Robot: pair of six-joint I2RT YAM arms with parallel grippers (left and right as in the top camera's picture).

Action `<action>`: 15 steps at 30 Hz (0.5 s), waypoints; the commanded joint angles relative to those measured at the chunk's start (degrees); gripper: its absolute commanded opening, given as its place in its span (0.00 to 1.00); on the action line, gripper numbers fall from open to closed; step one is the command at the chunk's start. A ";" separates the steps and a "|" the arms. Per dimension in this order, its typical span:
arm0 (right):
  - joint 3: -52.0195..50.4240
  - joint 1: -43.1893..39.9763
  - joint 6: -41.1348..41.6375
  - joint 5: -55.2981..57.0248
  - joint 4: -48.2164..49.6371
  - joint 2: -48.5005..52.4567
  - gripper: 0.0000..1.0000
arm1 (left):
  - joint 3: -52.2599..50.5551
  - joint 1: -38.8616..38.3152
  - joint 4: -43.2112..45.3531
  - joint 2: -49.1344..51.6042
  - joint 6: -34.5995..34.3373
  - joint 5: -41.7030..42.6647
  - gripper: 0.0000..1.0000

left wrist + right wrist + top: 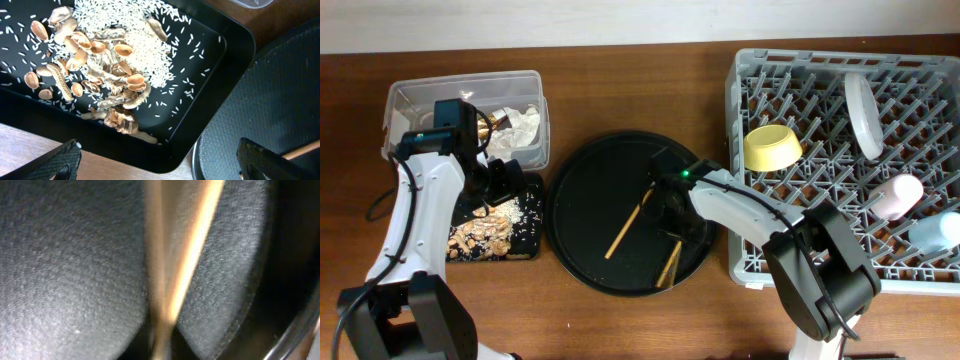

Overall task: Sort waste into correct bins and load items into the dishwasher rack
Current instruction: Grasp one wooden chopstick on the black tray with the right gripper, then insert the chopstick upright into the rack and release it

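Left wrist view: the left gripper point(165, 162) stands wide open and empty above the near edge of the shallow black rectangular tray point(220, 75). This tray holds beige crumbly food scraps point(100, 70) and scattered white rice grains point(135, 30).

Overhead view: the clear plastic rectangular tub point(400, 100), just beside that tray, contains crumpled white paper tissue point(525, 125) and a gold-brown foil wrapper point(500, 121). The right gripper point(675, 222) is closed on one wooden chopstick point(669, 268) over the large round black tray point(580, 190). The second wooden chopstick point(625, 230) lies on that tray. The large square grey plastic dishwasher rack point(735, 150) holds the small yellow bowl point(772, 147), pale greenish-white round plate point(863, 115), pink cup point(898, 195) and blue cup point(935, 233).
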 commanded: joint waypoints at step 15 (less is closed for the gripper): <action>5.90 -11.61 -34.07 -4.00 -8.96 -25.24 0.04 | 0.07 0.09 0.11 -1.53 -0.55 -0.57 0.99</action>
